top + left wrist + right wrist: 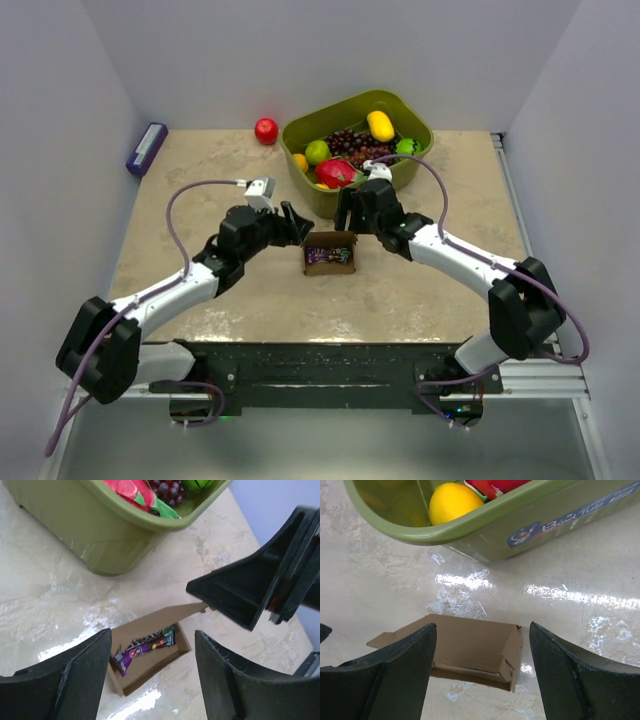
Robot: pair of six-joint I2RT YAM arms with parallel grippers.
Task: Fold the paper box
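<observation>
The paper box [330, 257] is a small brown cardboard box in the middle of the table. It is open at the top, with its lid flap standing up at the far side. A purple candy bar [144, 647] lies inside it [150, 672]. My left gripper [298, 228] is open and empty, just left of and above the box's far left corner. My right gripper [347, 214] is open and empty, just behind the raised lid. In the right wrist view the back of the lid [470, 642] shows between my fingers [395, 675]. The right gripper's finger [245, 592] touches the lid's tip in the left wrist view.
An olive-green fruit bin [418, 128] with several fruits stands just behind the box; it also shows in the wrist views [75, 525] [520, 525]. A red apple [266, 131] lies left of the bin. A small purple box [146, 148] lies at the far left edge.
</observation>
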